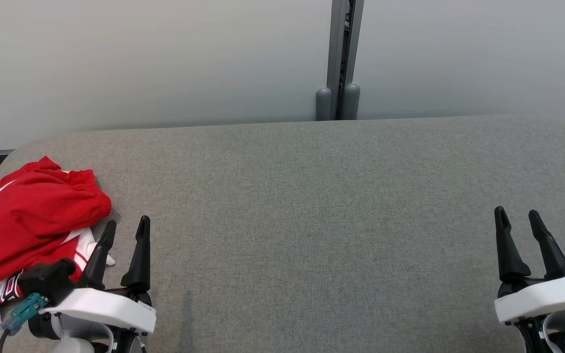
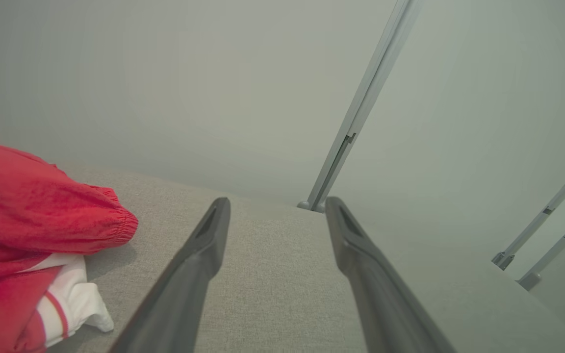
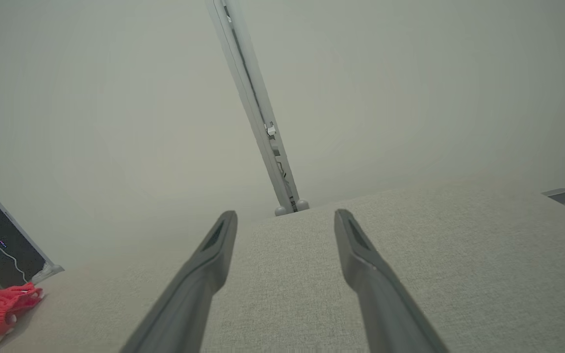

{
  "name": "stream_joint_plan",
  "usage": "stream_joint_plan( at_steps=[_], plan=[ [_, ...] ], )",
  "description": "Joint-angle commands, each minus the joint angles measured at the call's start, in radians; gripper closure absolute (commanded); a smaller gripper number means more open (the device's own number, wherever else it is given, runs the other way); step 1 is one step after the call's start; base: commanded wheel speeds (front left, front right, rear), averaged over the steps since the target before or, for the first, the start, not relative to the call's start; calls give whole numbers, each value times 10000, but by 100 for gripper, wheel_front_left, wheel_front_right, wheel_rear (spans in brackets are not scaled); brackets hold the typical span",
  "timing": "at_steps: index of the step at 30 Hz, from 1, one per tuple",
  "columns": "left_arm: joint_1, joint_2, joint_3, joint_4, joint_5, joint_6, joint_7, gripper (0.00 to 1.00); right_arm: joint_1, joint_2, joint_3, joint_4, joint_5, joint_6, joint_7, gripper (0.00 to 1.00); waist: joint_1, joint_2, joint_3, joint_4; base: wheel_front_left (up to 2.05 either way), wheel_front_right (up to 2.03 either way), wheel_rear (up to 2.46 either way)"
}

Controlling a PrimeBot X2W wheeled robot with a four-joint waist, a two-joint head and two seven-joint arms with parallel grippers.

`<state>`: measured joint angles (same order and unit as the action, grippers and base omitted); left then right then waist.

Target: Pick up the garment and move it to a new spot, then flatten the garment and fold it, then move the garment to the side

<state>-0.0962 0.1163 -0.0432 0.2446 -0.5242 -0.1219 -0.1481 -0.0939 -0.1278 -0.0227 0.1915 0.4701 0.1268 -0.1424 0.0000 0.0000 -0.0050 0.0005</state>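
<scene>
One red-and-white garment [image 1: 27, 215] bunched just left of my left gripper [image 1: 127, 221]; my two grippers both gape wide, empty, right gripper [image 1: 516, 212] well apart.

I can read no text, label, brand, number or sign in any view. The red garment [image 1: 32, 215] at the near left carries a dark patch [image 1: 10, 290] with white outlines near its hem. It is small and half covered, and I cannot make it out.
</scene>
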Motion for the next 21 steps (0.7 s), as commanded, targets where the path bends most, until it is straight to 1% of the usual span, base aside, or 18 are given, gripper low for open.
stream_joint_plan(
  at_steps=[1,14,21],
  plan=[
    [-307,119,4,-26,218,31,-84,0,-165,-72,-2,-10,-237,50,-106,0,0,0,1,-2,0,0,0],
    [-358,271,-164,663,1426,209,-342,0,-170,12,188,425,-1452,50,-426,0,0,0,-22,-18,0,0,0],
    [-413,360,-181,908,1942,345,-450,0,-141,92,221,625,-1907,52,-587,0,0,0,-28,-26,0,0,0]
  ],
)
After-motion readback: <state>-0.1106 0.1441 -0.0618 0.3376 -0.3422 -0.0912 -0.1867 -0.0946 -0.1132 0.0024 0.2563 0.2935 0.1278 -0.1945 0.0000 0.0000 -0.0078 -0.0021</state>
